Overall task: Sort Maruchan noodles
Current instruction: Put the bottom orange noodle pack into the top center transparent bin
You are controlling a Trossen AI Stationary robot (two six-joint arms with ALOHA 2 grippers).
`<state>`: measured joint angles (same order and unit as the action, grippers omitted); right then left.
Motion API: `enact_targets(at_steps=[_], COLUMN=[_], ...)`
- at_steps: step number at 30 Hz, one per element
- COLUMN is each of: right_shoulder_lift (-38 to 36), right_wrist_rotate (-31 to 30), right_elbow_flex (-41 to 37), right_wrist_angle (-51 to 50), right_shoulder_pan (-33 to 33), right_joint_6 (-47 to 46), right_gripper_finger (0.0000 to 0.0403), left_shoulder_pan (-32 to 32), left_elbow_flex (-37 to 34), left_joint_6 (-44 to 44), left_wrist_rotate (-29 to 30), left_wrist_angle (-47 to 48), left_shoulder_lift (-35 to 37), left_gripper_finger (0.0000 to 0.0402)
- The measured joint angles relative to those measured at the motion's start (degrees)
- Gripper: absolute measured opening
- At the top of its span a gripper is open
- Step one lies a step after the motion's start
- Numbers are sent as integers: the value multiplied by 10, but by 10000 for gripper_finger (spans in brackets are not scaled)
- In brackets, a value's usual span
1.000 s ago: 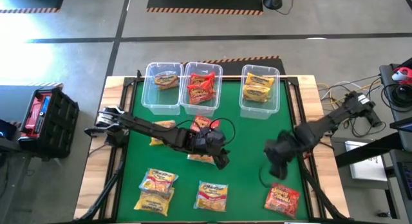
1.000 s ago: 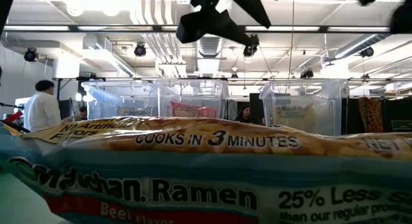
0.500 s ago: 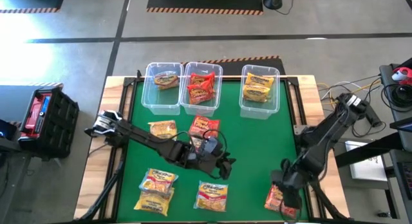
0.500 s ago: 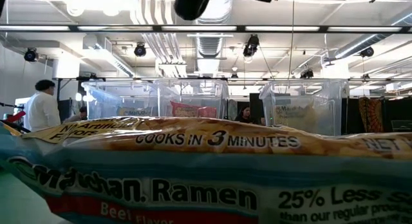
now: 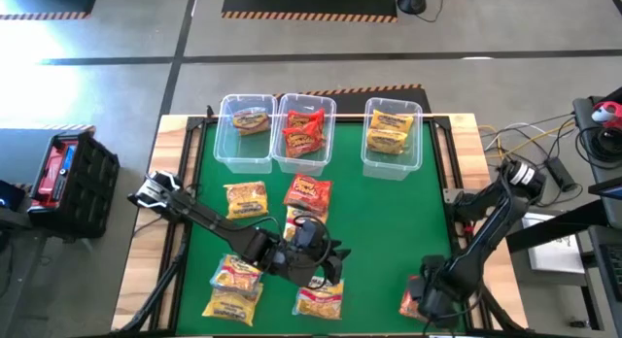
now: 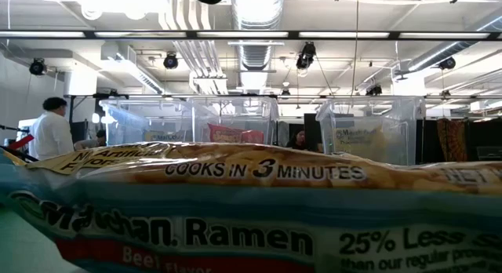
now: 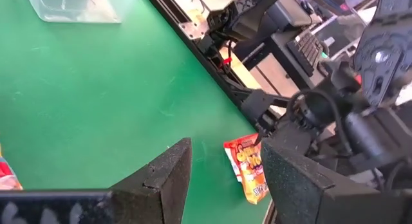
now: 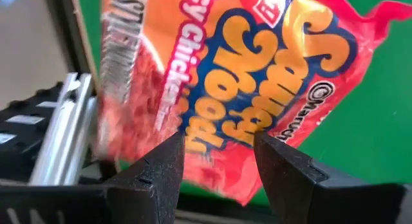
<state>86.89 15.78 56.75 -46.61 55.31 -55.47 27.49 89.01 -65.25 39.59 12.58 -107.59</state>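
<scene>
While the right gripper hangs at the near right corner of the green table, its parted fingers straddle a crinkly orange-red ramen packet, not clamped on it. The left gripper hovers empty with fingers apart above a yellow ramen packet by the near edge. Three clear plastic bins along the far edge each hold packets.

My high view straight down over the whole tabletop, my low view level at the surface with a ramen packet pressed close, left wrist view looking across the green toward the right arm, right wrist view tight on the red packet both wrists share
</scene>
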Motion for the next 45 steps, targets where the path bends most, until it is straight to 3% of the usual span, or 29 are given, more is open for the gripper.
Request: enact_targets(at_steps=[6,13,18,22,30,34,40,45], right_shoulder_lift=[14,7,6,5,-11,-53,-123,-125], right_wrist_rotate=[-67,-236,-373,-415,-379,-267,-32,-39], right_elbow_flex=[2,0,-3,-18,-20,-9,-9,-15], right_wrist_angle=[7,-3,-38,-42,-42,-40,11,25], right_shoulder_pan=[-1,-29,-84,-155,-292,-331,-331,-326], right_joint_6=[41,69,95,130,176,204,281,283], right_gripper_finger=[176,176,176,176,176,175,175,175], left_shoulder_pan=[2,2,-2,-6,-23,-46,-85,-104], left_elbow_flex=[0,0,0,0,0,0,0,0], left_joint_6=[0,10,29,54,127,166,183,226], left_wrist_rotate=[12,34,50,64,44,-53,-107,-126], left_wrist_angle=[-1,0,1,1,3,22,79,81], left_shoulder_lift=[0,0,0,0,3,10,34,44], left_gripper_finger=[170,170,170,170,170,170,170,170])
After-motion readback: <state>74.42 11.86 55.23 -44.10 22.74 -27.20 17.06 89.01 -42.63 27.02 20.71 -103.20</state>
